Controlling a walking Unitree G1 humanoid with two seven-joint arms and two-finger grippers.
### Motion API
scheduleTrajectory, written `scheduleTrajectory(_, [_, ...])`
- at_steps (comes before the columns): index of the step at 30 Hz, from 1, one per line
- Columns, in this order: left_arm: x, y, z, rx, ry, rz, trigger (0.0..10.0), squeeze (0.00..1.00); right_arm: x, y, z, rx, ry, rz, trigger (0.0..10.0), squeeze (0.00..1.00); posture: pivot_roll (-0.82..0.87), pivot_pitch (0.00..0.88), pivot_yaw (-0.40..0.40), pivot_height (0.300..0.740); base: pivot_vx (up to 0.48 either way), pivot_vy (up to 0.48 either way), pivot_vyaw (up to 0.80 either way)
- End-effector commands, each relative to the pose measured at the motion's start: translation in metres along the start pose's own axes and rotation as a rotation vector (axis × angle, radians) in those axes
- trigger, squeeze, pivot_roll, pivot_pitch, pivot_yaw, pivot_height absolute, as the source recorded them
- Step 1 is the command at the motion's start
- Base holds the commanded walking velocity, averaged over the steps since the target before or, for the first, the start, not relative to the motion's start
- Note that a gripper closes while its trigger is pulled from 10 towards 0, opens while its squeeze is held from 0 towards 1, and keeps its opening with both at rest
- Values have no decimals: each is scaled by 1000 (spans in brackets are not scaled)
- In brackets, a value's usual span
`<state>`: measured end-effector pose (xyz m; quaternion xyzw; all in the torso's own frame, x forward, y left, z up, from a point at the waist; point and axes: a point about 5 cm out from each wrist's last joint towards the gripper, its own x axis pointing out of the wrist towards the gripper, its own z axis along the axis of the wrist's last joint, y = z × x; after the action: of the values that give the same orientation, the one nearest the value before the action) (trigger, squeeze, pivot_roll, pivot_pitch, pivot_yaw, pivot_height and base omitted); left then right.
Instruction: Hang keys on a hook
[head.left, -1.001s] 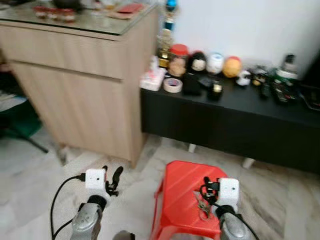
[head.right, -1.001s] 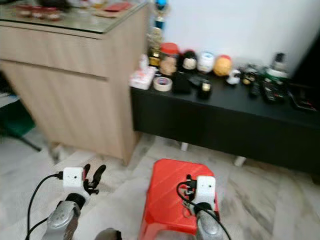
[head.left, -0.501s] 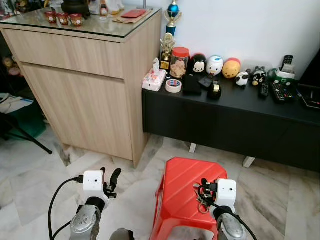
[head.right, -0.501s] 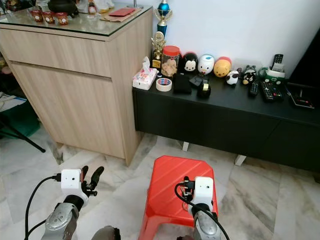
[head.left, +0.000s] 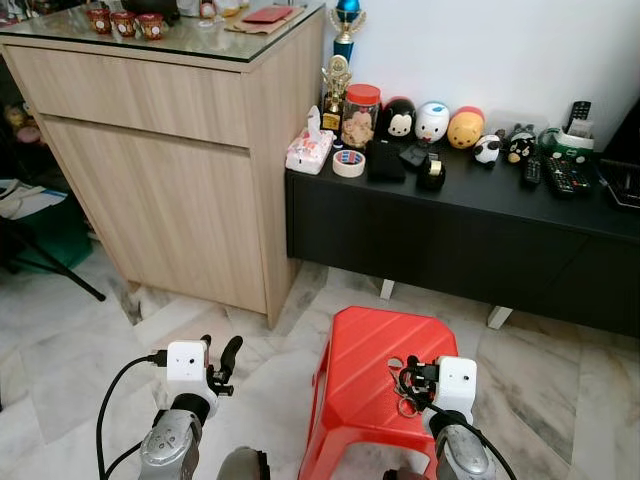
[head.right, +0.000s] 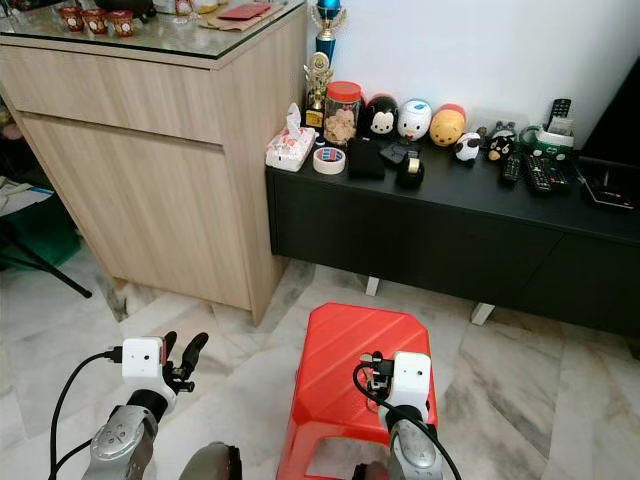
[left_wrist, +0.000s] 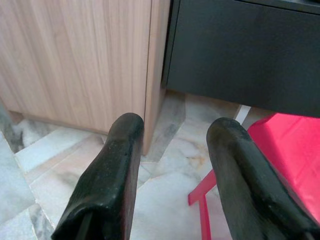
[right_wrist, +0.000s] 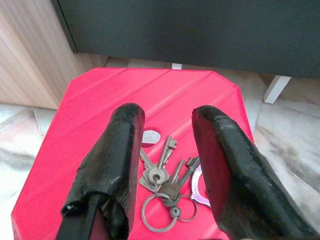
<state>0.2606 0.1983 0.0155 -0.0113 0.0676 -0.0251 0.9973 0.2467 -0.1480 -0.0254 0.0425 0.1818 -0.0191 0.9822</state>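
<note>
A bunch of silver keys (right_wrist: 162, 187) on metal rings lies on top of a red plastic stool (head.left: 360, 350), beside its small centre hole. My right gripper (right_wrist: 167, 117) hovers open just above the bunch, one black finger on each side, holding nothing. In the left eye view the keys (head.left: 405, 397) show just under that gripper (head.left: 412, 375). My left gripper (head.left: 222, 362) is open and holds nothing, out over the marble floor to the left of the stool, pointing toward the base of the wooden cabinet (left_wrist: 75, 55).
A tall wooden cabinet (head.left: 170, 150) with a glass top stands ahead on the left. A low black console (head.left: 450, 230) along the white wall carries toys, a tape roll, a jar and remotes. A black stand leg (head.left: 50, 270) crosses the floor at far left.
The head view was blurred a second ago and is now sharp, with the scene shifted slightly. Both grippers have moved a little, and the keys hold the same place.
</note>
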Motion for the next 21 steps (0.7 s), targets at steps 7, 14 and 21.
scheduleTrajectory(7, [1, -2, -2, -9, 24, -5, 10000, 0, -1, 1, 1, -21, -21, 23, 10000, 0, 67, 4, -75, 630, 0, 0, 463])
scheduleTrajectory(14, [1, -1, -2, -15, 27, -2, 10000, 0, -1, 0, 1, -2, -21, 13, 10000, 0, 67, 4, -74, 630, 0, 193, 88])
scheduleTrajectory(21, [2, -1, -1, -1, 24, -7, 10000, 0, -1, 0, 2, 3, -24, 6, 10000, 0, 68, 5, -74, 630, 0, 69, 0])
